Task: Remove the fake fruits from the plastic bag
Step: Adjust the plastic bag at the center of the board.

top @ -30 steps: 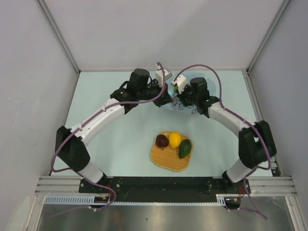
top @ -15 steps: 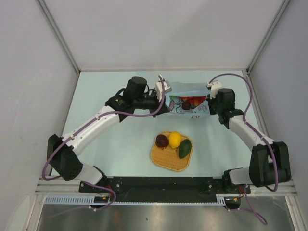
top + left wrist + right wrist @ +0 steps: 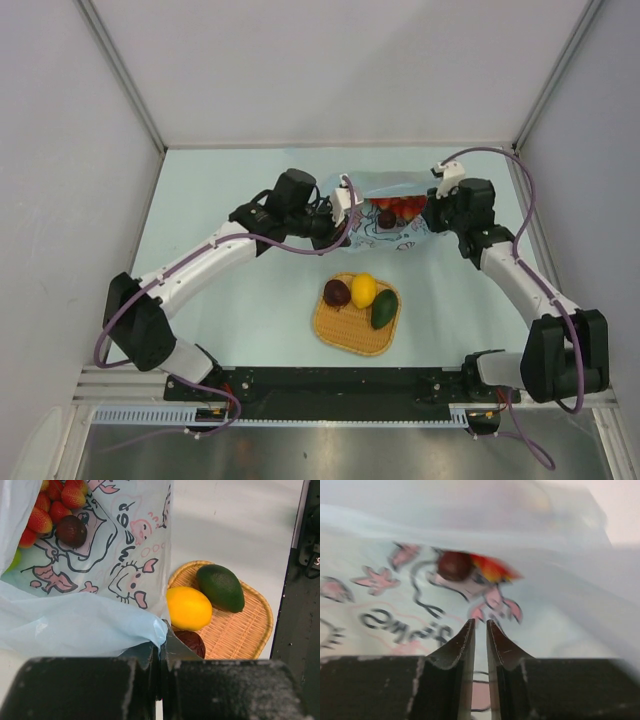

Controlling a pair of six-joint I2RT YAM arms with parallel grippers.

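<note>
From above, I saw the thin, crinkly, pale blue plastic bag with cartoon prints [image 3: 392,222] lying near the far edge of the pale surface [image 3: 230,300], a little right of centre. The left tool [image 3: 160,647] was closed tight on a fold of the bag's near corner. The right tool [image 3: 480,626] pointed at the bag's other side, its fingers a narrow slit apart, and I could see no film between them.

Inside the bag showed a bunch of red plastic berries [image 3: 52,502], one dark purple plum [image 3: 71,530] and a sliver of something green [image 3: 12,560].

A woven orange tray [image 3: 352,335] sat toward the near edge, centre. It held a yellow plastic lemon [image 3: 363,290], a dark green avocado [image 3: 384,308] and a second purple plum [image 3: 337,293].

I judged the task about half done. With only one corner pinched, the slack bag could sag shut over the fruits. The thin film could also slip or tear at the left tool's pinch. If the right tool pushed in, its fingers could snag the plastic and drag the whole bag. A sharp tug might send the round fruits rolling toward the far edge.
</note>
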